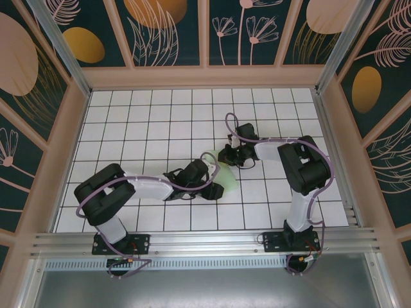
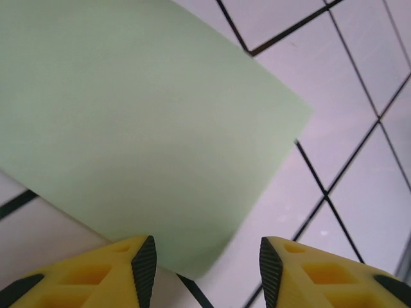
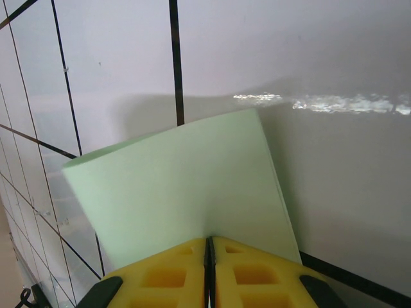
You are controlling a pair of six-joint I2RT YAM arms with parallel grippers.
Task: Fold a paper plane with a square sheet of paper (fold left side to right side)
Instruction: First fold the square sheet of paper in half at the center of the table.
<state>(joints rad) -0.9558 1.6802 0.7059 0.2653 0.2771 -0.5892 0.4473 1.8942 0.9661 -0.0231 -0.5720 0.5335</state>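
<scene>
Yellow fingertips (image 3: 167, 276) of the right gripper (image 3: 209, 242) up close, nearly together with only a small gap, clenched on one edge of the pale mint-green sheet of thin paper (image 3: 186, 186). Already doubled over, by the look of it: two layers showing along one side edge. Fans out ahead of the pinch, apparently lifted a little off the white tiled table with black grid lines (image 3: 289, 77), judging by the shadow behind.

Over to the left gripper (image 2: 207, 273): yellow fingers with black pads (image 2: 146, 260) spread wide, holding nothing. One corner of the sheet (image 2: 128, 115) pointing into the gap between those pads, just short of them, touching neither. Long axis of the folded sheet slanting off to the left ahead of the left fingers.

From above: sheet (image 1: 226, 186) sitting mid-table, a touch right of centre, mostly hidden under both wrists. Left gripper (image 1: 204, 172) reaching in from the left, right gripper (image 1: 228, 156) at the far side of the paper.

Right arm nearer, then, and already in possession. Left arm a short push away from that free corner. Calls, most likely, for a straight advance and a squeeze, corner dead ahead and centred in the open gap. Possible snag: corner lying flat on the table, a pad sliding over it rather than under.
</scene>
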